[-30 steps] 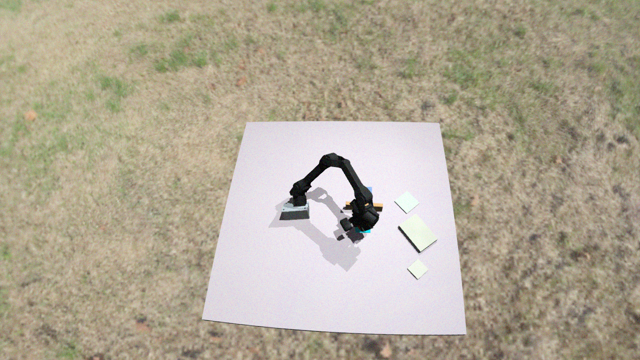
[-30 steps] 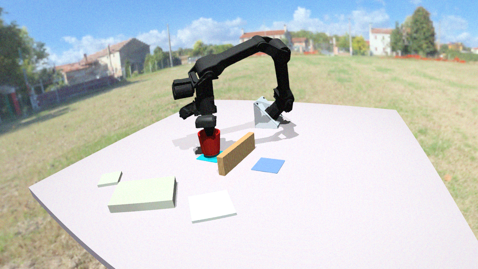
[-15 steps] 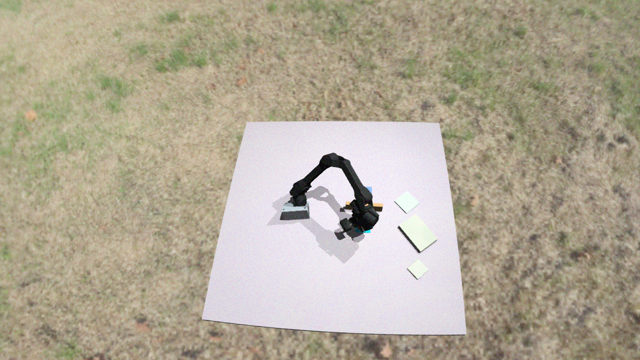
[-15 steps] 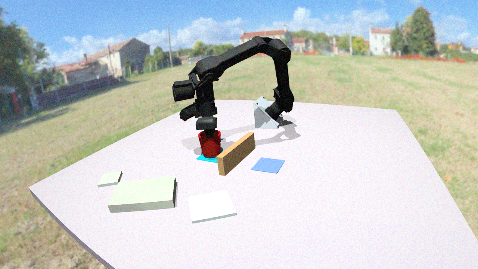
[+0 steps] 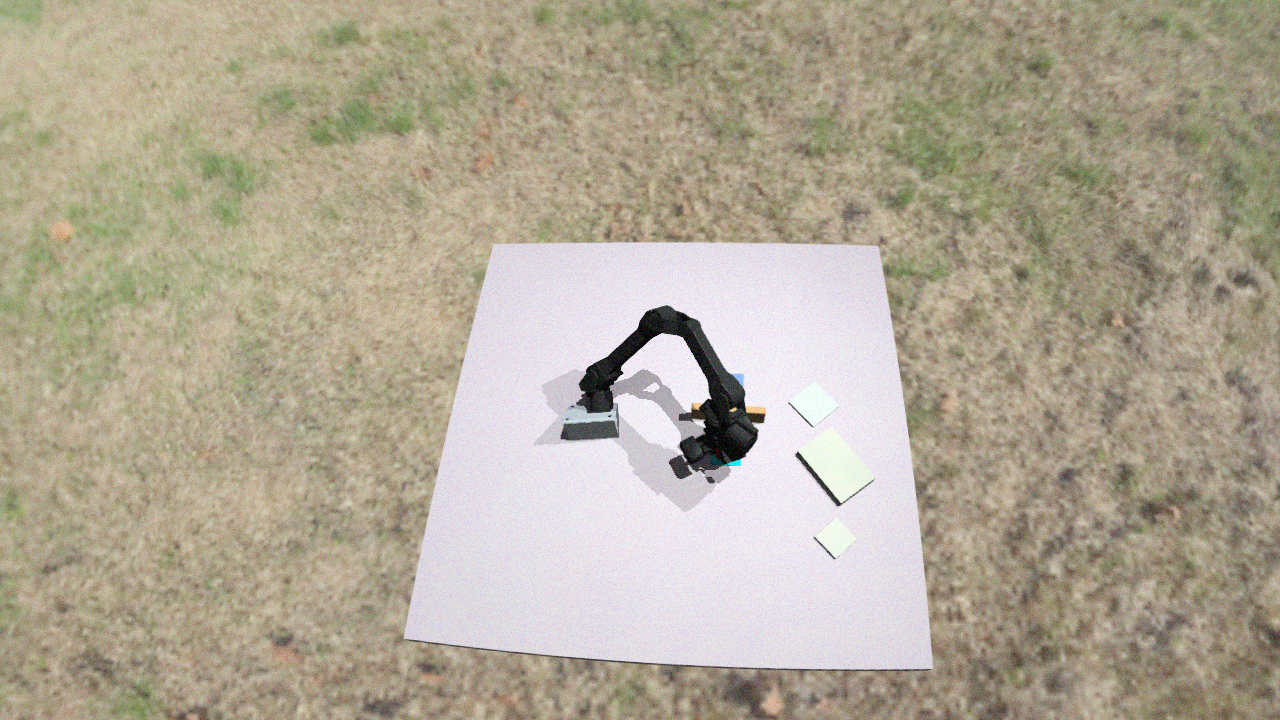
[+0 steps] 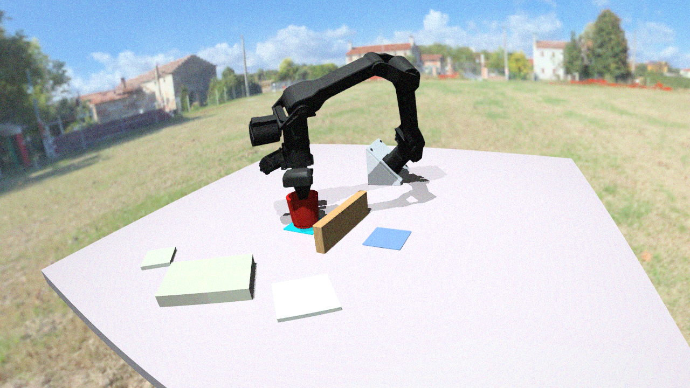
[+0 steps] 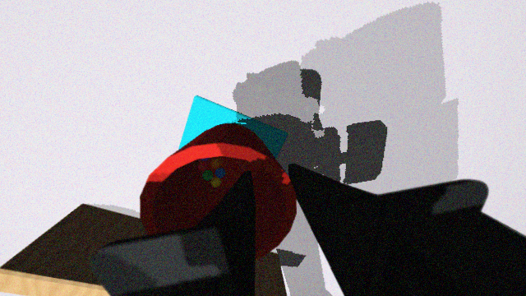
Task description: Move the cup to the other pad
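Observation:
The red cup (image 6: 303, 212) (image 7: 193, 157) stands upright on the cyan pad (image 6: 292, 228) (image 7: 200, 117) (image 5: 733, 462). Several marbles (image 7: 220, 173) lie inside at its bottom. My gripper (image 7: 269, 173) (image 6: 302, 195) is at the cup's rim, pointing down. One finger is inside the cup and the other outside, with a gap between them around the cup's wall, so the gripper is partly open and not clamped on it. The blue pad (image 6: 387, 238) (image 5: 737, 379) bears nothing. In the top view the arm hides the cup.
A wooden barrier (image 6: 340, 221) (image 5: 754, 414) (image 7: 49, 242) stands between the two pads, close to the cup. A thick pale block (image 6: 205, 279) (image 5: 835, 465), a flat white slab (image 6: 306, 296) (image 5: 812, 404) and a small pale slab (image 6: 159, 257) (image 5: 835, 538) lie farther from the arm's base.

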Motion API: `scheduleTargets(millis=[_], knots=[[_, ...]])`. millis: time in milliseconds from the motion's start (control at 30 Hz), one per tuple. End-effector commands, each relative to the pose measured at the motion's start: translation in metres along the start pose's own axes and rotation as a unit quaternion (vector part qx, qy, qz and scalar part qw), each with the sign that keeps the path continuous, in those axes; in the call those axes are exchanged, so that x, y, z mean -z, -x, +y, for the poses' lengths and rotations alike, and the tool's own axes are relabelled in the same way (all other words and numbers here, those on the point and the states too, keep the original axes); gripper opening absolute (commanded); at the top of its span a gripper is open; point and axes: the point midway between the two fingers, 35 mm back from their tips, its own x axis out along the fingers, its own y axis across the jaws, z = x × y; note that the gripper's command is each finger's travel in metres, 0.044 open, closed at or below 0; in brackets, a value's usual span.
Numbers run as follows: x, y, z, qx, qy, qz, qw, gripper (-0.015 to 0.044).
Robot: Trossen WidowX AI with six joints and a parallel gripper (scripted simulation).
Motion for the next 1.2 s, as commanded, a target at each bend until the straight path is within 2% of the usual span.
scheduleTargets(millis=[0,1167], knots=[[0.0,0.001,0.0,0.0,0.0,0.0,1.0,0.0128],[0.0,0.046,-0.001,0.0,-0.004,0.003,1.0,0.0128]])
